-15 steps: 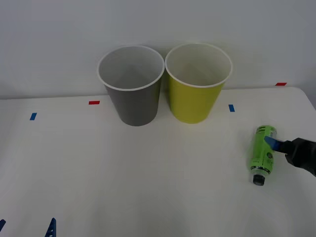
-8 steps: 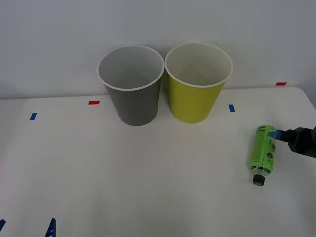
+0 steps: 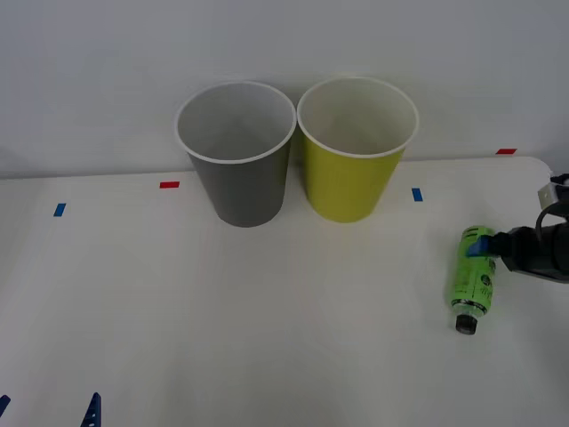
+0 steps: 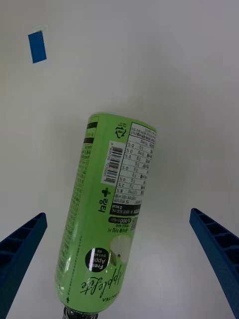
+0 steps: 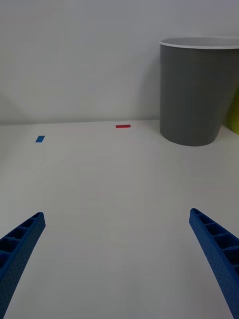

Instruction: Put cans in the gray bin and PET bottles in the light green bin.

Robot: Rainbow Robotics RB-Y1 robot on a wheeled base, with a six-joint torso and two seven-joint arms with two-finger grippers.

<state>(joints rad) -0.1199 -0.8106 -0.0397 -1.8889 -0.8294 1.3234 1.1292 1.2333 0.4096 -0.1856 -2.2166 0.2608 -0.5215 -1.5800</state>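
While the white table (image 3: pixel 267 338) carries everything, we start with the two tall bins standing side by side at its far edge: the gray bin (image 3: pixel 238 169) on the left, touching or nearly touching the light green bin (image 3: pixel 354 165), and both look empty inside. Our right gripper (image 3: pixel 484 247) hangs over the base end of the PET bottle (image 3: pixel 472 277), fingers (image 4: pixel 20 249) spread wide apart, gripping nothing. The bottle lies on its side near the table's right edge, cap toward us, well apart from the bins. Our left gripper (image 5: pixel 119 259) waits raised at the near left, fingers likewise spread. We judge sorting has not begun: the bottle must be grasped and carried to the green bin.
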